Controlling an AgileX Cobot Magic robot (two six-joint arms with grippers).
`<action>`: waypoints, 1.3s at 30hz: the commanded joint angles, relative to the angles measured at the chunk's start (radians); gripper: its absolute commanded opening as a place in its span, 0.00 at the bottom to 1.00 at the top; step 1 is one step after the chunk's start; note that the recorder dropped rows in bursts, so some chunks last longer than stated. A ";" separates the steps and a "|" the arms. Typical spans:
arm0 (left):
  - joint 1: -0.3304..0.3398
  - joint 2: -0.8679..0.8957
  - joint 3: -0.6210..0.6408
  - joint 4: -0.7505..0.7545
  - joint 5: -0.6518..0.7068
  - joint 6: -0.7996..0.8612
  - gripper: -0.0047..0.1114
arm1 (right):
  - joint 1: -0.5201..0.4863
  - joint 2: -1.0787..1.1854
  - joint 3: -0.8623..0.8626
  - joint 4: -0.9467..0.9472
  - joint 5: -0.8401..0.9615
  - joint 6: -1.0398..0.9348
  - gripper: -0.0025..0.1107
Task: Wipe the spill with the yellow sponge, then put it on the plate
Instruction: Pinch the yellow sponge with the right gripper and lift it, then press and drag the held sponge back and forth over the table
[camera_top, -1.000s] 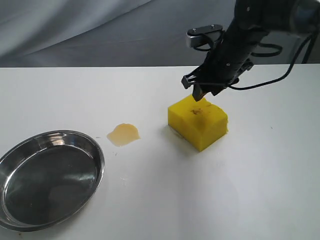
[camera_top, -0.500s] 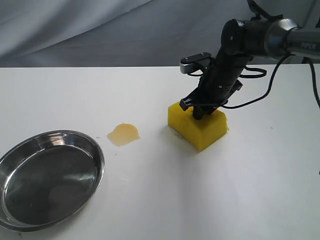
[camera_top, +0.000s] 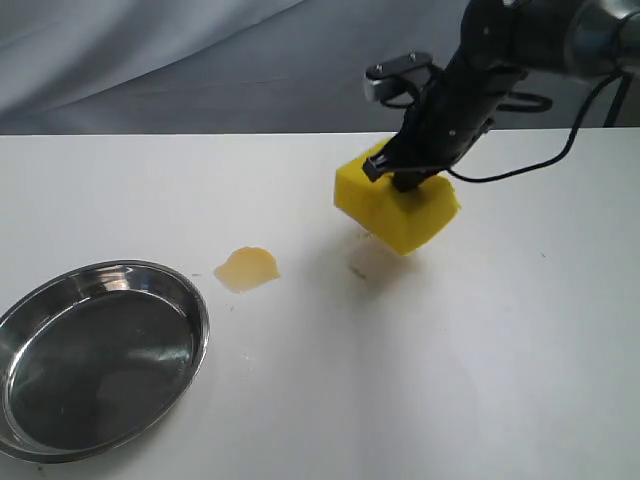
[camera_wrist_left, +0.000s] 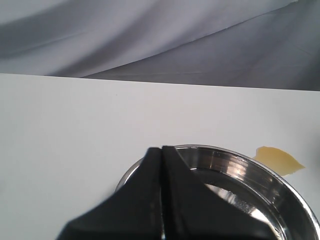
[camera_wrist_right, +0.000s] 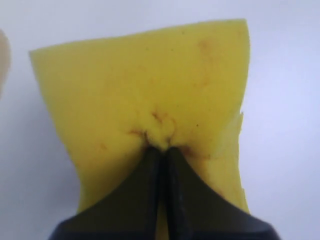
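Observation:
The yellow sponge (camera_top: 398, 208) hangs clear of the white table, its shadow on the surface below. My right gripper (camera_top: 403, 176) is shut on the yellow sponge (camera_wrist_right: 145, 95), pinching a fold of foam in its top face between the fingertips (camera_wrist_right: 161, 150). The amber spill (camera_top: 247, 268) lies on the table to the left of the sponge, apart from it; it also shows past the plate's rim as the spill (camera_wrist_left: 279, 160). The steel plate (camera_top: 60, 290) sits at the front left. My left gripper (camera_wrist_left: 161, 150) hovers over the plate (camera_wrist_left: 260, 170), shut and holding nothing; it is out of the exterior view.
A black cable (camera_top: 540, 160) trails from the right arm over the table at the back right. Grey cloth (camera_top: 200, 60) hangs behind the table's far edge.
My right gripper came down onto the sponge, shut on its top face, and has lifted it off the table, a little up and back. The spill and plate have not moved.

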 joint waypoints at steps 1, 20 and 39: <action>-0.003 -0.002 0.005 0.000 -0.007 -0.005 0.04 | 0.003 -0.081 0.001 0.148 -0.025 -0.135 0.02; -0.003 -0.002 0.005 0.000 -0.007 -0.005 0.04 | 0.290 0.098 0.001 0.135 -0.243 -0.331 0.02; -0.003 -0.002 0.005 0.000 -0.007 -0.005 0.04 | 0.308 0.208 0.001 -0.233 -0.236 -0.114 0.02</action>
